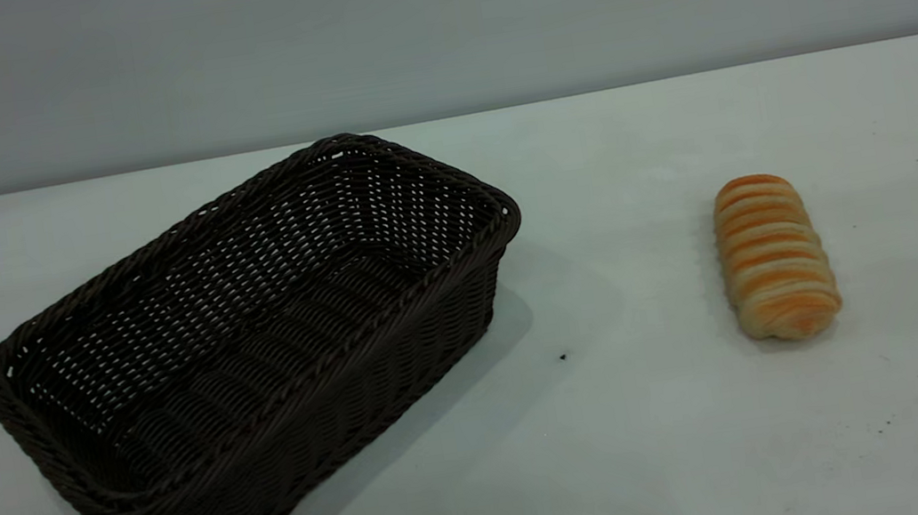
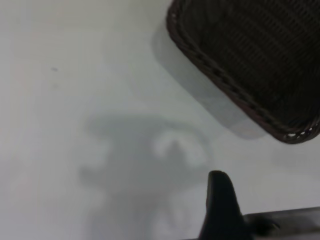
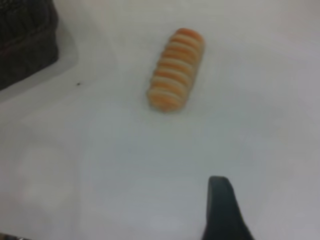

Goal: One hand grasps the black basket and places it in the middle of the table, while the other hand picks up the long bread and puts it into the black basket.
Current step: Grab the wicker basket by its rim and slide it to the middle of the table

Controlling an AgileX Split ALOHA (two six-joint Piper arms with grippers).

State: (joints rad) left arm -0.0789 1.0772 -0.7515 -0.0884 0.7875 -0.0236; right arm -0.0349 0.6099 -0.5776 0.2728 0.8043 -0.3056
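Basket point(image 1: 255, 340) at left of frame, long axis diagonal; bread point(image 1: 773, 254) at right, lengthwise near to far. Each nearest its own side's gripper. Grip states: both empty; how far open, cannot tell.

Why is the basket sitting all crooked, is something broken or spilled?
Nothing is broken or spilled. The black basket stands upright and empty on the table, only turned at a slant and off toward the left. The long bread lies whole on the right, apart from it. Neither has been grasped yet.
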